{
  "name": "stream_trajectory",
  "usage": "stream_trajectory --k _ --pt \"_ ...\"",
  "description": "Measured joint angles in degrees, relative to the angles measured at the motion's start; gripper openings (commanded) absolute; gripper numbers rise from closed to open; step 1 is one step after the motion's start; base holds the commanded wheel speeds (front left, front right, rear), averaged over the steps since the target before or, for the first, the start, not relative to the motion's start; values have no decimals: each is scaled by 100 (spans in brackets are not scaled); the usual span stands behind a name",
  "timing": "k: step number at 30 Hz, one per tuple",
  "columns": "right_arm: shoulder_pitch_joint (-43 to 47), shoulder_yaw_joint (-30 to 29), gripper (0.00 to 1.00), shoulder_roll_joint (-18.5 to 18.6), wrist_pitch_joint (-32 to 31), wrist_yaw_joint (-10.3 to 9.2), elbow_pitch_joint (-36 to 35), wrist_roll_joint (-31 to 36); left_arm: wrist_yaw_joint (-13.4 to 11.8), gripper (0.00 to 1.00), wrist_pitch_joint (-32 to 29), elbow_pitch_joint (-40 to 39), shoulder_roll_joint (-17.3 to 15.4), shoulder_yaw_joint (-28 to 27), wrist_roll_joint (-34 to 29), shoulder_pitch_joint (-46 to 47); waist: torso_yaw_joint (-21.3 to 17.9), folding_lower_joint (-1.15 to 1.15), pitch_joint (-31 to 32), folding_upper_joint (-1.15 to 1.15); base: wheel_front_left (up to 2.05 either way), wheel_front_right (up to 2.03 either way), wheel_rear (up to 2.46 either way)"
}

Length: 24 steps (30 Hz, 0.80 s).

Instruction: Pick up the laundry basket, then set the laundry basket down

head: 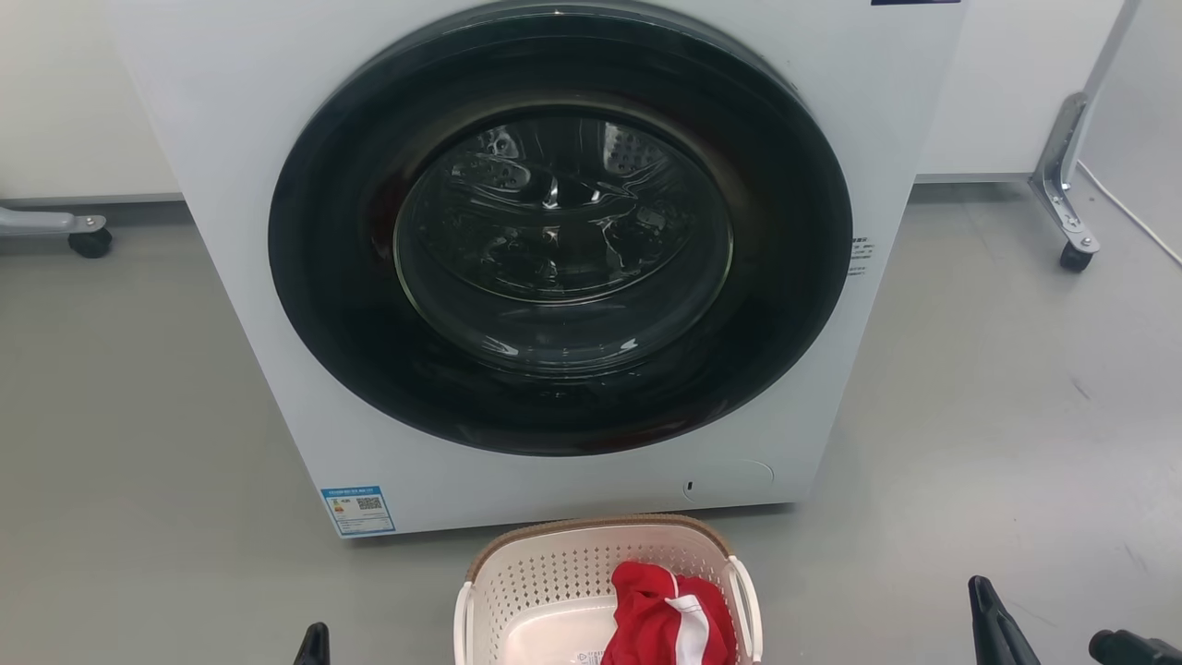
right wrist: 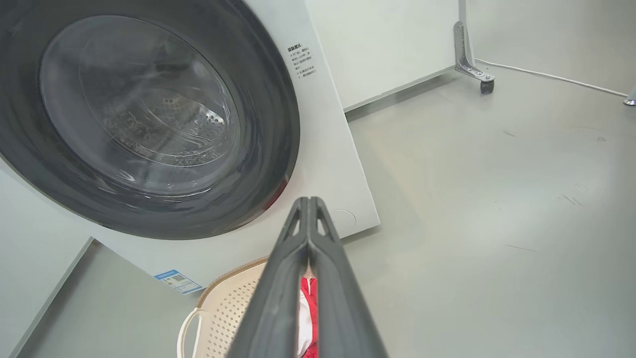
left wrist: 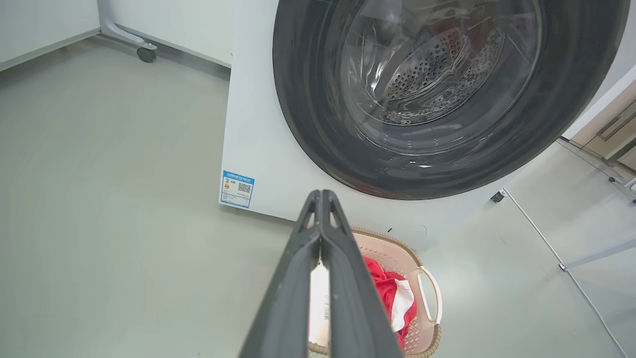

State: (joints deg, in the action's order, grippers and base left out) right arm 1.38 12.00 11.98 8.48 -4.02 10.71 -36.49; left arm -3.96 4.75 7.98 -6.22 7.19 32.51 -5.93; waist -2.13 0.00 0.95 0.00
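The laundry basket (head: 536, 582) is cream-white and perforated with a brown woven rim, and it stands on the grey floor just in front of the washing machine. A red and white cloth (head: 660, 610) lies in its right half. My left gripper (head: 314, 646) shows as one dark tip left of the basket, apart from it. My right gripper (head: 990, 614) is well off to the basket's right. In the left wrist view my left gripper (left wrist: 322, 195) is shut on nothing, with the basket (left wrist: 397, 248) behind it. My right gripper (right wrist: 308, 201) is likewise shut and empty.
The white washing machine (head: 231, 231) with its closed dark round door (head: 554, 231) stands right behind the basket. Metal legs on casters stand at the far left (head: 88, 240) and far right (head: 1071, 249). A white cable (head: 1127, 212) runs along the right floor.
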Motion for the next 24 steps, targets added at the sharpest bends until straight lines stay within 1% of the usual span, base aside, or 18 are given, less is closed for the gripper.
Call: stream_trajectory --k 10,11,15,16,17,24 --pt "-89 -264 0 -127 -213 122 85 -737 104 0 -167 113 54 -167 770 127 29 0 -14 0 0 0 0" --pt "-90 -286 0 -142 -245 145 91 -802 147 0 -170 125 56 -186 838 136 31 0 -15 0 0 0 0" --pt "-110 -369 0 -179 -298 187 114 -1032 155 0 -223 159 76 -250 1091 206 40 0 -19 0 0 0 0" --pt "-115 -394 0 -189 -328 203 119 -1104 205 0 -238 169 78 -269 1150 223 43 0 -21 0 0 0 0" --pt "-133 -444 0 -214 -355 212 140 -1230 250 0 -266 198 86 -294 1347 231 48 0 -23 0 0 0 0" --pt "-208 -628 0 -297 -497 321 203 -1755 347 0 -372 278 109 -402 1851 335 68 0 -33 0 0 0 0"
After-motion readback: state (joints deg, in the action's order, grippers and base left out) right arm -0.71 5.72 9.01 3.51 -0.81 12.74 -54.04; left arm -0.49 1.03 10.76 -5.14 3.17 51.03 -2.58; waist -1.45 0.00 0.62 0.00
